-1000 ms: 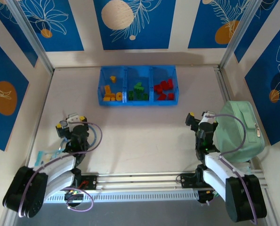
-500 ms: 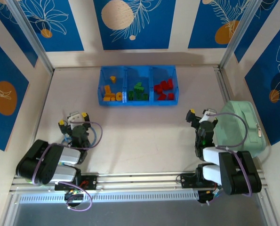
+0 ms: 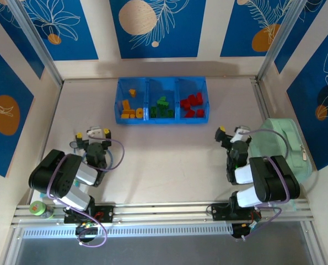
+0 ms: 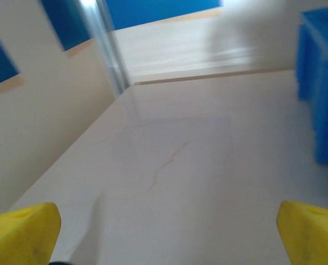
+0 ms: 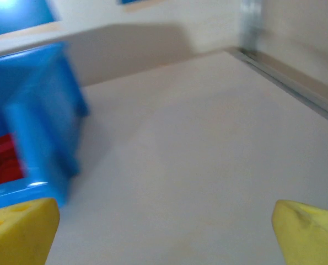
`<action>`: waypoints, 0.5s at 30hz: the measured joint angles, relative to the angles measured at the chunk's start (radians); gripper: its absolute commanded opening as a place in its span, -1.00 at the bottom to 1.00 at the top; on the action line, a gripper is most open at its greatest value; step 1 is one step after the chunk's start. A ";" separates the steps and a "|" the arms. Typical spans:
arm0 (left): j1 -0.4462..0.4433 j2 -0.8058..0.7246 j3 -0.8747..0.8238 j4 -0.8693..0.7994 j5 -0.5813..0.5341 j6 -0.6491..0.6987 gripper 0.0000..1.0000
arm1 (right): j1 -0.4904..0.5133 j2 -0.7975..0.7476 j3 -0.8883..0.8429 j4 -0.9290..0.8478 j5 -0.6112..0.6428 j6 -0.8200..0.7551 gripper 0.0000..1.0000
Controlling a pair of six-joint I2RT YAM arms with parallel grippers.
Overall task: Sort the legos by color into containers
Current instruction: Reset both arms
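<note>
The blue tray (image 3: 161, 118) stands at the back middle of the table, split into three compartments. Yellow-orange legos (image 3: 129, 108) lie in its left one, green legos (image 3: 162, 107) in the middle, red legos (image 3: 192, 105) in the right. My left gripper (image 3: 92, 134) sits low at the near left, open and holding nothing; its yellow fingertips (image 4: 20, 232) frame bare table. My right gripper (image 3: 233, 132) sits at the near right, open and holding nothing, with the tray (image 5: 39, 127) and red legos (image 5: 1, 160) ahead to its left.
A mint-green zippered case (image 3: 282, 149) lies against the right wall beside the right arm. A small green roll (image 3: 38, 208) sits by the left arm's base. Metal rails run along the side walls. Bare table lies between the arms and the tray.
Both arms have stretched slightly forward from their bases, upper links now lying farther over the table. The left gripper shifted slightly farther from the base; the green roll has come into view.
</note>
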 measured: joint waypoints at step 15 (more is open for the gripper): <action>0.011 0.019 0.018 -0.003 0.191 0.083 1.00 | 0.036 0.098 0.167 -0.133 -0.117 -0.170 0.98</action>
